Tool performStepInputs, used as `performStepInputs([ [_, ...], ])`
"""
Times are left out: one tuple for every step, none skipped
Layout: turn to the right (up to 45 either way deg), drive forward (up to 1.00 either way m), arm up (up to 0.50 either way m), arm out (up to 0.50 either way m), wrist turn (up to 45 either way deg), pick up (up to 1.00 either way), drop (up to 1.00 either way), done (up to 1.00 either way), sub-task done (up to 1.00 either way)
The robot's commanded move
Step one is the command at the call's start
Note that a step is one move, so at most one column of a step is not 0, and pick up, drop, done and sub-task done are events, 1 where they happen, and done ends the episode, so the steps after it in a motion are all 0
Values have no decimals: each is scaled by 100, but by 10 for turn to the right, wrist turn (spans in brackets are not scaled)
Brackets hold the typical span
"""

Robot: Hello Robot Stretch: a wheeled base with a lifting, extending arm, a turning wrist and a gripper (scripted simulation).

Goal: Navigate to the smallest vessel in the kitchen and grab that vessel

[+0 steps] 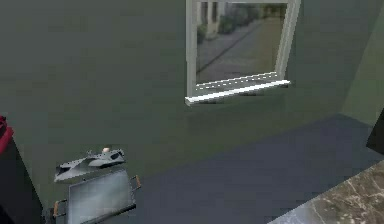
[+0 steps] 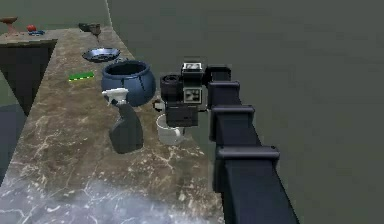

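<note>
Forward view: a dull green wall (image 1: 100, 70) spans the frame, with a white-framed window (image 1: 242, 45) at about 1 o'clock, its white sill just under the glass. Dark blue-grey floor (image 1: 250, 170) runs across the lower part toward 4 o'clock. At 7 o'clock stands a grey metal bin (image 1: 97, 197) with a pale flattish thing (image 1: 92, 163) lying on top; I cannot tell what it is. A dark block with a red top (image 1: 6, 175) sits against the 8 o'clock edge. A corner of marbled worktop (image 1: 345, 205) shows at 5 o'clock.

Arm side view: the marbled countertop (image 2: 70, 170) runs from 6 o'clock up to 11 o'clock. The arm (image 2: 240, 150) rises from 5 o'clock to the centre, ending at two white marker squares (image 2: 194, 95), with the gripper (image 2: 172, 112) just left of them. A small white cup (image 2: 172, 133) stands on the countertop right at the gripper's far end, just below centre. Whether the two touch cannot be told, nor whether the gripper holds anything. At the cup's 9 o'clock, just beside it, a grey spray bottle (image 2: 122, 125) stands upright. At the cup's 11 o'clock sits a round blue pot (image 2: 128, 80). Farther toward 11 o'clock lie a small green thing (image 2: 82, 76), a shallow dish (image 2: 100, 55) and a dark drill-like tool. A small red round thing (image 2: 32, 28) sits near the top-left corner.
</note>
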Motion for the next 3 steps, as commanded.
performStepInputs([
  [0, 0, -10, 0, 0, 0, 0, 0, 0],
  [0, 0, 0, 0, 0, 100, 0, 0, 0],
  [0, 0, 10, 0, 0, 0, 0, 0, 0],
])
